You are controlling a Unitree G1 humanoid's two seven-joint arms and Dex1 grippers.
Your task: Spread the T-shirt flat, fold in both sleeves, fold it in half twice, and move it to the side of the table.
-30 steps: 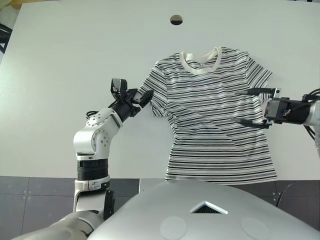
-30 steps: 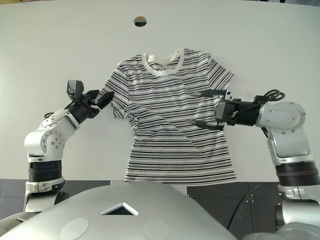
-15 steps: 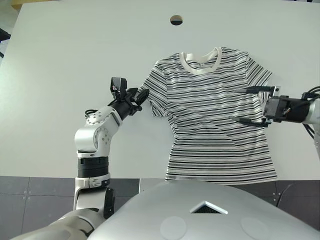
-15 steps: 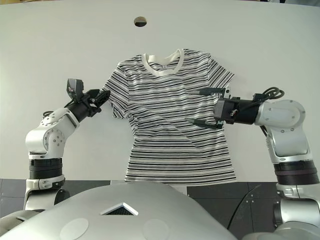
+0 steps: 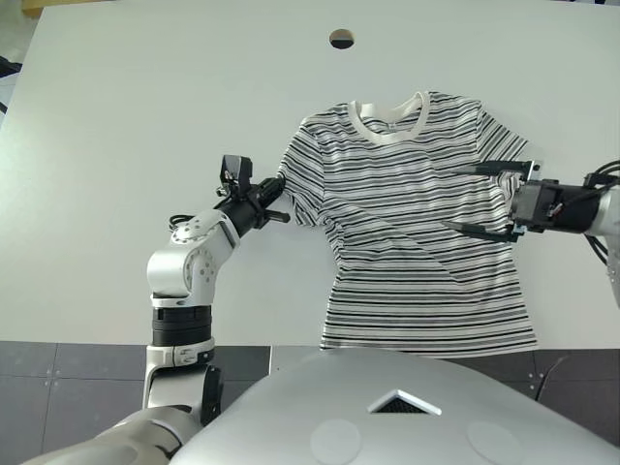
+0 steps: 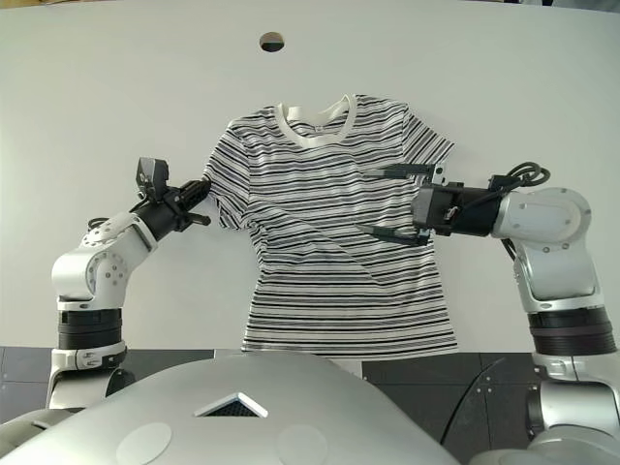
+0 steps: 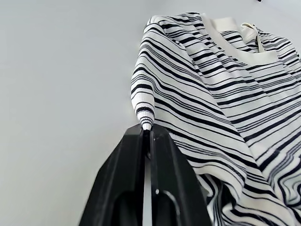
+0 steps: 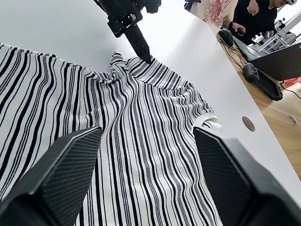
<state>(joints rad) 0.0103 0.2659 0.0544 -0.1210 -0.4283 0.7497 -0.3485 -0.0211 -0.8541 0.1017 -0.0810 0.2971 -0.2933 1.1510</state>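
My left claw (image 7: 146, 134) pinches the T-shirt (image 5: 387, 252) sleeve. Right claw (image 5: 451, 197) spread wide over its opposite side. Hem by tabletop (image 5: 145, 97) near edge.

An office is suggested by a white table (image 5: 136, 116) with a cable hole (image 5: 341, 39) and a wooden desk (image 8: 268, 115) bearing a laptop (image 8: 284, 61).

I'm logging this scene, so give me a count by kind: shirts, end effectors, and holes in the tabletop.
T-shirt: 1
End effectors: 2 (left end effector shut on a sleeve, right end effector open over the shirt)
Tabletop hole: 1
Total: 4
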